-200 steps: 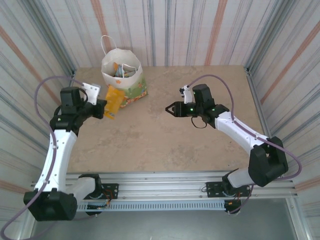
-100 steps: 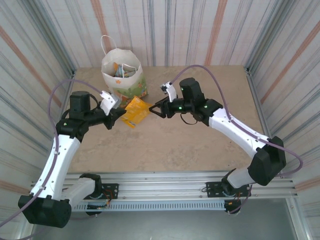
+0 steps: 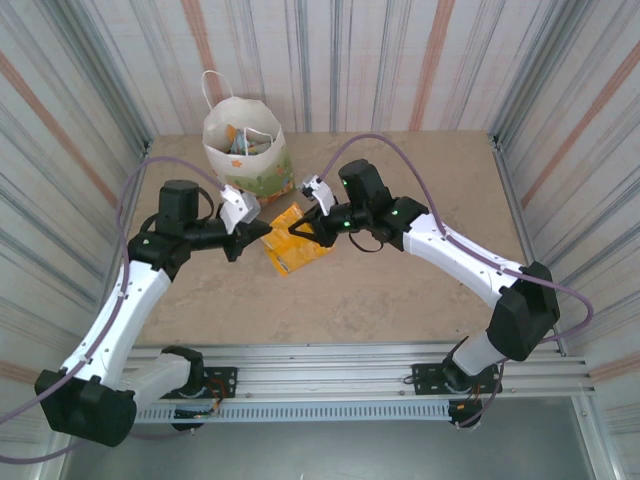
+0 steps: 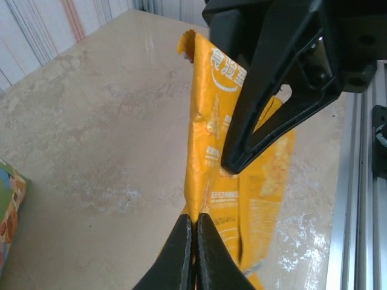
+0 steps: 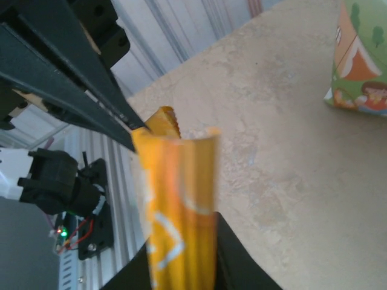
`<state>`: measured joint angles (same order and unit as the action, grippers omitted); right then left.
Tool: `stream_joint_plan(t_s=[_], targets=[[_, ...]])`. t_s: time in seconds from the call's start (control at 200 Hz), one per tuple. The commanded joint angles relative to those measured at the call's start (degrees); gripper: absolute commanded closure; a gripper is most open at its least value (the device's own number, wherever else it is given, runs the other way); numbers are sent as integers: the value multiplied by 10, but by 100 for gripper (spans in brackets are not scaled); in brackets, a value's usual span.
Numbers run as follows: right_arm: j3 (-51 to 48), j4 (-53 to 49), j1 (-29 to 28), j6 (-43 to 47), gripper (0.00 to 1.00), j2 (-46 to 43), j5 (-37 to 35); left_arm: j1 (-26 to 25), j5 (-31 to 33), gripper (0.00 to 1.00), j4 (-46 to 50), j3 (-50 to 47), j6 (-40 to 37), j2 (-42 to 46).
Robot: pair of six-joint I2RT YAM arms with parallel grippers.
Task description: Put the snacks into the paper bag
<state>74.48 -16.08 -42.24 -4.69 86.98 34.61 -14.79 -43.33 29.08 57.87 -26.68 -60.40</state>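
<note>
Top view, paper bag (image 3: 262,180): upright at the far left of the table (image 3: 400,300), mouth open upward, other packets (image 3: 243,140) showing inside.
Top view, yellow-orange packet (image 3: 290,250): lifted off the table, just near-right of the bag, hung between my two grippers.
Top view, left gripper (image 3: 254,238): reaches in from the left, directly on the bag's near side.
Top view, right gripper (image 3: 298,230): reaches in from the right, a little further from the bag.
Top view, long axis: I read it as running from the bag's base toward the near edge.
Left wrist view, left gripper (image 4: 195,254): jaws pressed together on the lower edge of the packet (image 4: 208,121).
Left wrist view, right gripper (image 4: 233,163): black fingers meet in a V across the packet's middle; I take that as a clamp.
Left wrist view, bag (image 4: 9,211): a printed corner at the left edge, apart from the packet.
Right wrist view, right gripper (image 5: 181,266): a finger on either side of the packet (image 5: 181,193), which stands straight up from them.
Right wrist view, left gripper (image 5: 140,128): its dark tip meets the packet's top corner.
Right wrist view, bag (image 5: 363,66): its printed lower part, well apart.
Next move, my read: both arms hold one packet, so one must let go. The left arm is nearer the bag. The packet must clear the rim and go in end first.
</note>
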Motion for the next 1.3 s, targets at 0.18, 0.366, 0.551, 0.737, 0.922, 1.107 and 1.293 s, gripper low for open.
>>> stream_joint_plan(t_s=[0.18, 0.366, 0.551, 0.737, 0.922, 1.107, 1.293], targets=[[-72, 38, 65, -77, 99, -78, -33, -3, 182, 46, -24, 74, 37, -28], [-158, 100, 101, -126, 99, -143, -44, -2, 281, 33, 18, 179, 9, -115], [-191, 93, 110, -135, 99, -173, -51, 7, 308, 32, 38, 280, -12, -220], [-212, 90, 113, -135, 98, -195, -60, 10, 302, 32, 30, 350, -27, -306], [-230, 97, 116, -143, 98, -207, -61, 10, 297, 36, 61, 420, -41, -385], [-240, 97, 117, -146, 98, -217, -65, 10, 254, 58, 123, 465, -60, -419], [-244, 101, 120, -147, 99, -226, -72, 9, 224, 90, 165, 478, -76, -413]])
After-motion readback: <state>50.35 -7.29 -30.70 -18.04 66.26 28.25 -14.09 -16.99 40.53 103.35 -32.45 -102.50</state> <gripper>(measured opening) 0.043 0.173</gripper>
